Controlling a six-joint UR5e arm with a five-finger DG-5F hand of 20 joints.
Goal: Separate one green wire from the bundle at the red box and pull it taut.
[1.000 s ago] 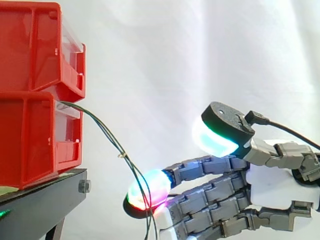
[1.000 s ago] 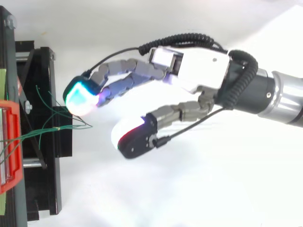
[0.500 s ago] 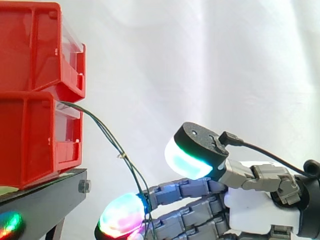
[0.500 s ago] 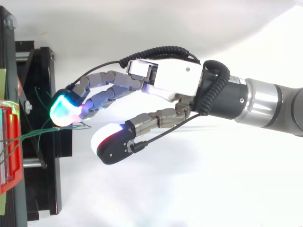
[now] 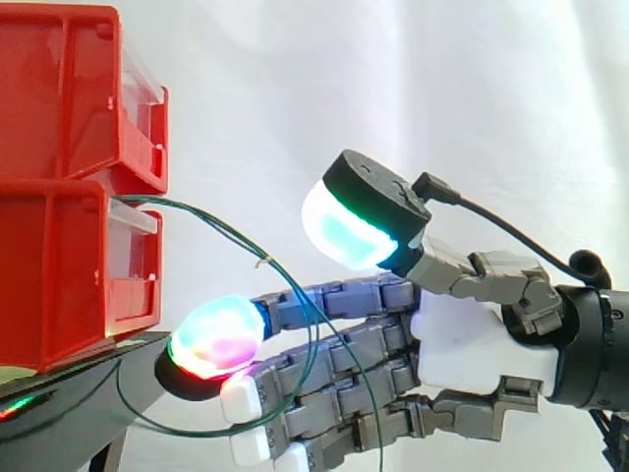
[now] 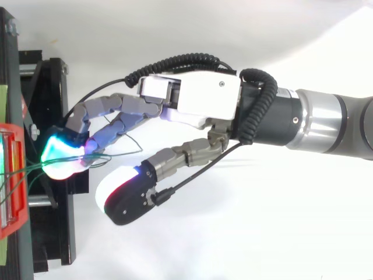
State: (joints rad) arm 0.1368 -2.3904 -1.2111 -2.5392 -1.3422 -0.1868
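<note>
Two stacked red bins (image 5: 69, 197) stand on a black stand (image 5: 69, 428) at the left. Thin green wires (image 5: 211, 218) come out of the lower bin, arc to the right and drape over my hand's fingers, looping below them. My hand (image 5: 472, 329) reaches in from the right with its fingers stretched towards the bins, the glowing fingertips (image 5: 214, 337) close to the stand's edge. The thumb pad (image 5: 344, 228) is raised well above the fingers, clear of the wires. From above, the hand (image 6: 198, 99) has the wires (image 6: 119, 154) running between its fingers and thumb.
The red bin front (image 6: 11, 175) and the black stand's frame (image 6: 52, 105) fill the left edge in the top view. A white curtain hangs behind, and a white surface lies under the arm.
My hand has moved left towards the bins and risen. The green wires, which hung down in front of the fingertips, now lie across the fingers and bulge upward.
</note>
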